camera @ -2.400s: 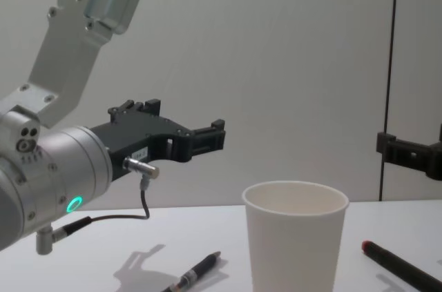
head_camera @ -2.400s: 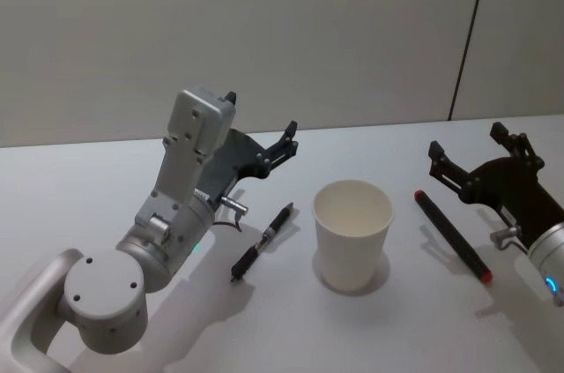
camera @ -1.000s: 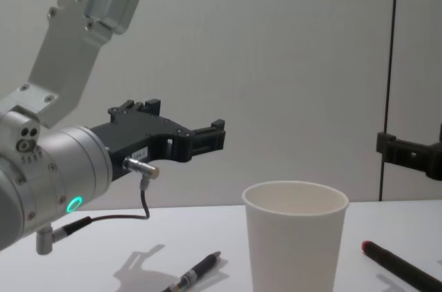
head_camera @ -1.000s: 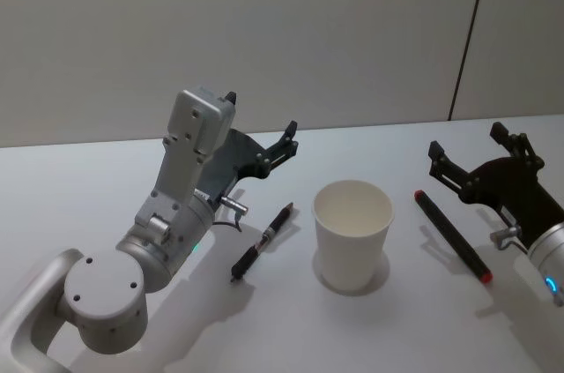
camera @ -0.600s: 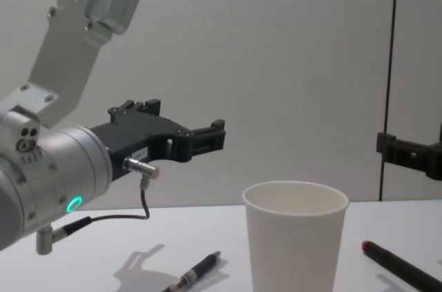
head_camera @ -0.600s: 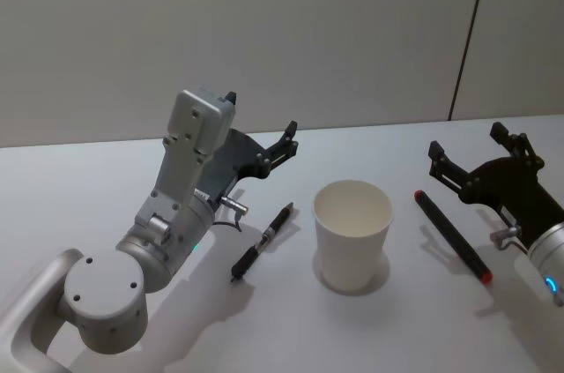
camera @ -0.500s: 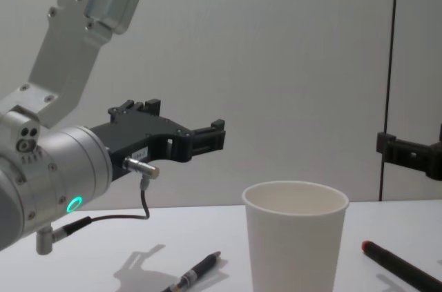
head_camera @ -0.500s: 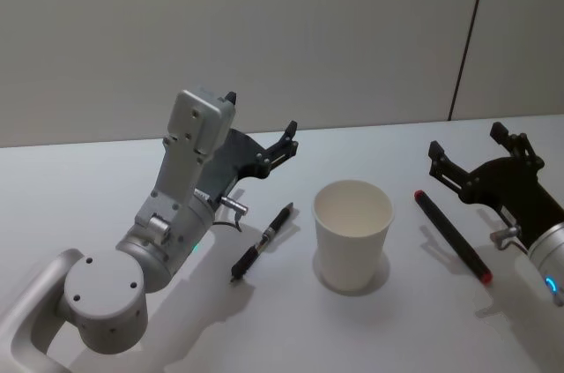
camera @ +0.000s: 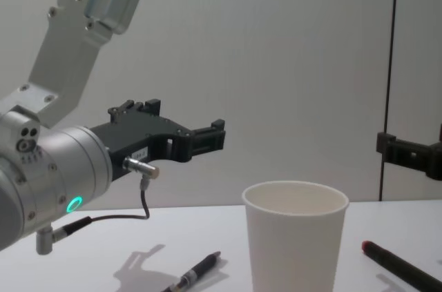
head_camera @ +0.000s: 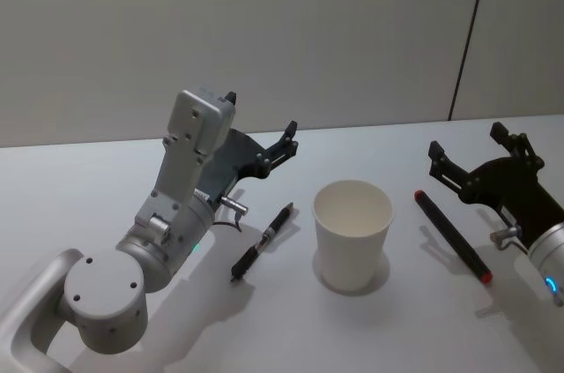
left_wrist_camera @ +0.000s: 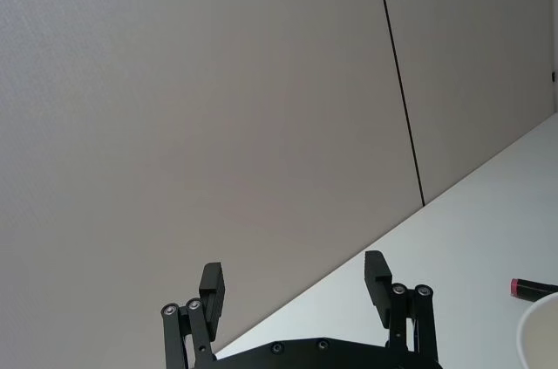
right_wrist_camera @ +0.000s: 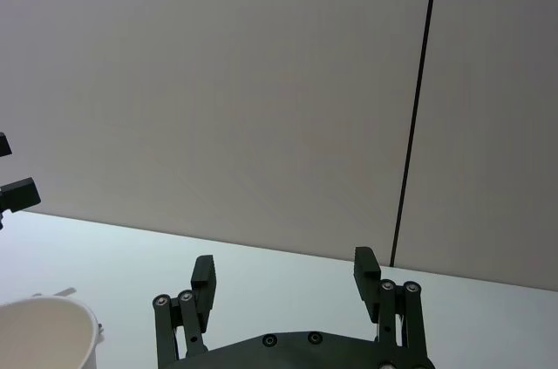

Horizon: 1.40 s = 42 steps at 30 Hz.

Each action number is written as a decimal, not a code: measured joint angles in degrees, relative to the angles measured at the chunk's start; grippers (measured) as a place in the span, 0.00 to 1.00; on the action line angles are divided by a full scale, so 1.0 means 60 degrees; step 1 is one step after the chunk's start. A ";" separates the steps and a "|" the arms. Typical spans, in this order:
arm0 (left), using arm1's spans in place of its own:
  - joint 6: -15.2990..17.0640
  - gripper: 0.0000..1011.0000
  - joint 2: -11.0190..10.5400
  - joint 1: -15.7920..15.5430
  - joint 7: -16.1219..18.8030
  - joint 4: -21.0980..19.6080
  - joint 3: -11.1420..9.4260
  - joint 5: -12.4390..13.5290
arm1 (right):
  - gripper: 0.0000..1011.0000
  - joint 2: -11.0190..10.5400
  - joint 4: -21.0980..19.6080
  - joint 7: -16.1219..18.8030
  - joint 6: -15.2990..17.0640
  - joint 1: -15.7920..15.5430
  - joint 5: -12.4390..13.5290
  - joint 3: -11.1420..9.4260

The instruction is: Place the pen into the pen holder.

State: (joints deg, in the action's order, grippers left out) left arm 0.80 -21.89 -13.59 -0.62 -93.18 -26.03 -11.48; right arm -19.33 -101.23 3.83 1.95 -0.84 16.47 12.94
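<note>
Pen (head_camera: 262, 242) lies flat on the bench (head_camera: 79, 179) just left of the paper cup (head_camera: 352, 232), with its long axis diagonal: near end toward the robot's left, far end toward the cup. Left gripper (head_camera: 261, 116) is the nearer one; it's wide open, empty, above and slightly behind the pen and aimed at the wall, so I'd say it needs to tip down. Right gripper (head_camera: 466, 141) is also wide open, beside a red-tipped marker (head_camera: 451, 234) right of the cup.
</note>
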 joint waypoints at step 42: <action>0.0000 0.99 0.0000 0.0000 0.0000 0.0000 0.0000 0.0000 | 0.99 0.0395 0.2322 0.1671 0.2321 0.2606 -0.0218 -0.0291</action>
State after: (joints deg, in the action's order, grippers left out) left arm 0.80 -21.89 -13.59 -0.63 -93.17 -26.02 -11.48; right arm -16.96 -87.29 13.85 15.88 14.80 15.16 11.19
